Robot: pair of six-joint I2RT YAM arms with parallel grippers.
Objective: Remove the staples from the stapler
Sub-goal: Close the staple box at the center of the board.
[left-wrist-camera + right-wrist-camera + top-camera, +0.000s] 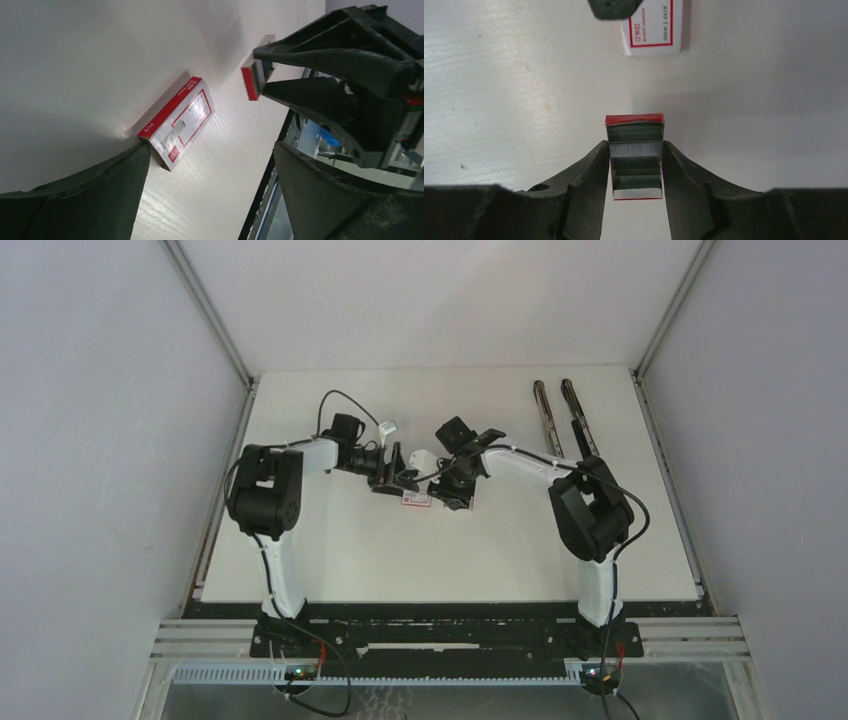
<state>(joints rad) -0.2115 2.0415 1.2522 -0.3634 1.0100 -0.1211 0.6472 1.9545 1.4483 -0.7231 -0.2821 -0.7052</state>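
Note:
Grey staples (634,150) lie in rows inside a small open cardboard tray (634,120) with a red end. My right gripper (635,146) is shut on the tray's two sides and holds it just above the table. The tray's red-and-white box sleeve (651,27) lies flat on the table beyond it. My left gripper (211,147) is open with nothing between its fingers, one fingertip next to the sleeve (177,122). In the left wrist view the right gripper (262,80) with the tray (248,84) is at the upper right. The stapler (562,418) shows as two long black bars at the back right.
Both arms meet near the table's middle (425,485). A small white piece (421,458) sits on the right gripper, and a white tag (388,427) hangs on the left arm's cable. Grey walls close in the table on the left, right and back.

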